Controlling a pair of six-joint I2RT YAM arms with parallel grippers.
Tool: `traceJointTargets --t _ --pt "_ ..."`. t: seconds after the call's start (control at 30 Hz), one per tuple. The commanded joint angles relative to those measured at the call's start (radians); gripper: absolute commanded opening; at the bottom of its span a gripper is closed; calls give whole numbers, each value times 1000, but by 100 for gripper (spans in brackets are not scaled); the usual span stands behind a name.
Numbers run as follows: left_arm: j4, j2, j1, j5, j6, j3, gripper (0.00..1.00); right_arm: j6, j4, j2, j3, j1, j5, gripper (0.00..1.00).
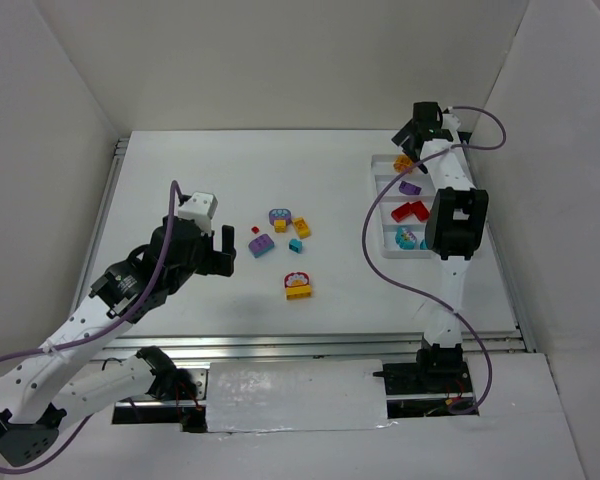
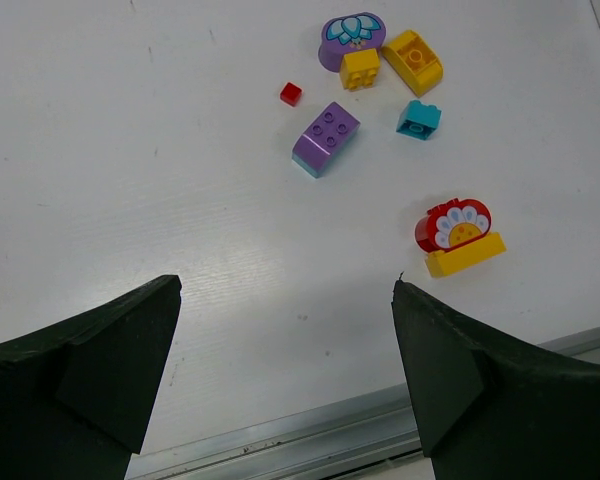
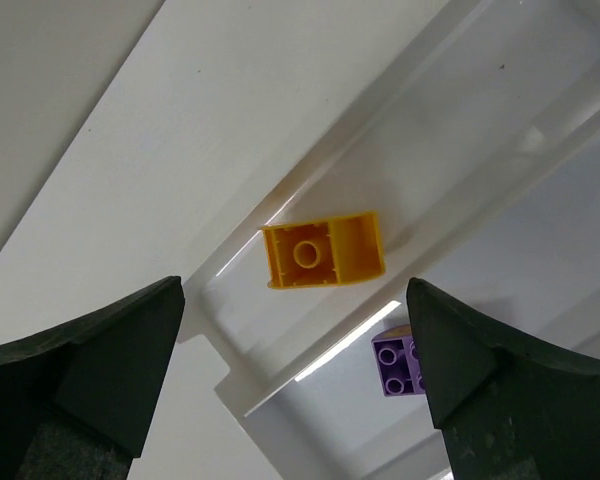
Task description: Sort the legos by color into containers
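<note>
- In the top external view, the left gripper (image 1: 226, 250) is seen hovering over the table (image 1: 180, 180), just left of the loose legos. These are a purple brick (image 1: 261, 244), a teal brick (image 1: 296, 245), a tiny red brick (image 1: 255, 230), two yellow bricks, a flower-topped purple brick (image 1: 279, 216) and a red-and-yellow flower brick (image 1: 298, 286). The right gripper (image 1: 410, 135) is held over the far end of the white tray (image 1: 380, 165). An orange brick (image 1: 404, 162), a purple piece (image 1: 410, 187) and a red angled brick (image 1: 411, 211) are lodged there in separate compartments.
- In the left wrist view, the fingers (image 2: 90, 370) are spread wide with nothing between them. The legos are seen lying ahead, well apart from the fingertips.
- In the right wrist view, the fingers (image 3: 100, 370) are likewise spread and nothing is gripped. The orange brick (image 3: 323, 250) is seen lying hollow side up in the tray's outermost compartment, and the purple piece (image 3: 400, 362) lies in the next compartment.
</note>
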Motion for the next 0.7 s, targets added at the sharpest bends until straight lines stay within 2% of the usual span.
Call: traceJointTargets --t 0.0,0.1,0.13,0.17,0.23,0.3,0.37,0.47,0.57,0.63,0.67 --pt "34 -11 5 -5 21 -1 99 -18 -20 -68 50 6 -7 100" --pt "31 -15 11 -25 12 2 100 -100 36 -208 -66 86 -47 100" --pt "24 -17 15 -58 2 3 100 -130 59 -307 -161 118 -51 100" --pt "18 -17 21 -86 -22 7 99 -186 92 -353 -209 196 -45 100" --pt "-7 -21 38 -205 -59 13 100 -216 83 -462 -302 277 -33 100" --pt "-48 -30 49 -284 -114 23 100 -259 84 -534 -370 400 -87 100" --pt "-82 -50 52 -370 -160 31 99 -263 77 -559 -442 527 -55 100" --pt "-79 -96 54 -401 -177 24 99 -248 64 -547 -488 651 5 100" --pt "-61 -130 52 -385 -168 8 100 -278 18 -509 -476 707 11 97" --pt "-56 -149 52 -384 -166 5 99 -331 24 -487 -499 736 -54 95" --pt "-58 -155 51 -381 -165 5 99 -393 50 -487 -516 738 -86 90"
